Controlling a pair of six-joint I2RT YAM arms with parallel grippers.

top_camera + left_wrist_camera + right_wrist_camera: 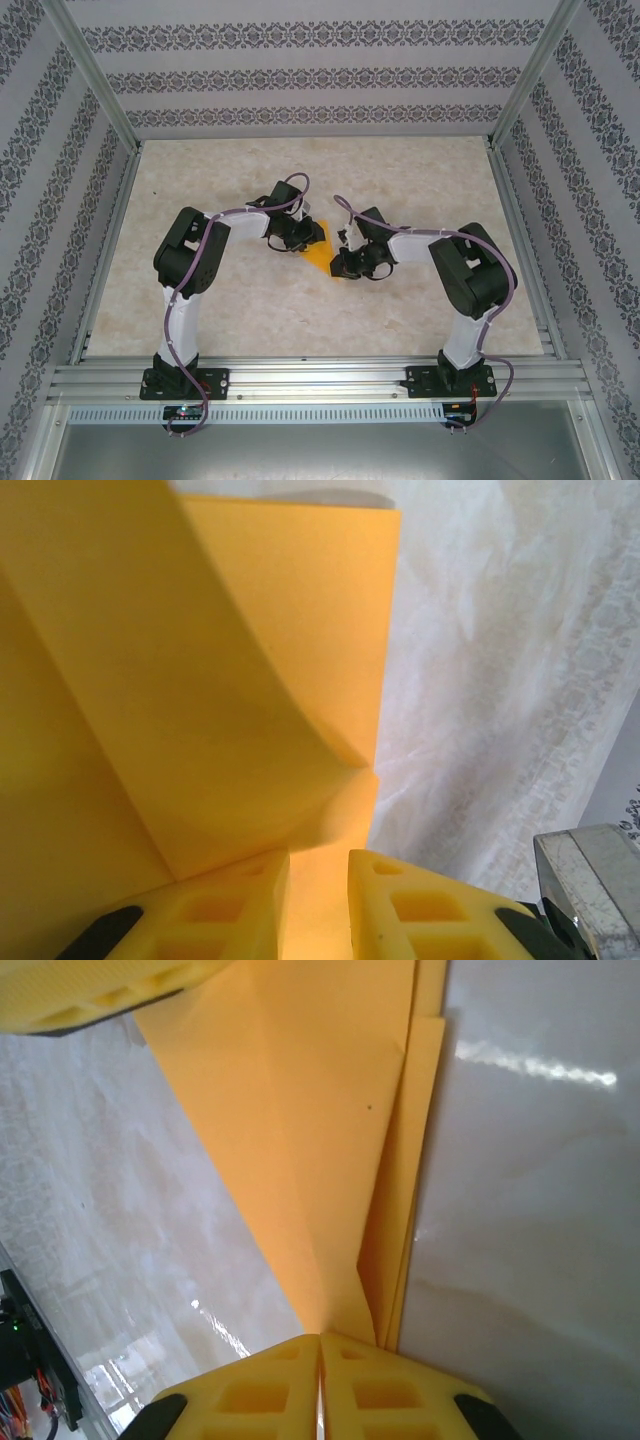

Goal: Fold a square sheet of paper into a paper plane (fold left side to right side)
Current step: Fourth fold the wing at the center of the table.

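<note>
Both wrists cover most of the orange paper from above; its outline runs off both wrist views' edges.

The counter has a pale, beige, marbled surface with a faint sheen; in the right wrist view it throws back bright streaks of light. Walls enclose it at the back and on both sides, papered in white with horizontal bands of a dark, ornate, lace-like pattern. Silver aluminium posts rise at the two far corners and slant outward toward the top of the overhead view. Along the near edge runs a ribbed aluminium rail, with a slotted white strip just below it and a plain grey panel beneath that. The lighting is even and soft, without hard shadows.
</note>
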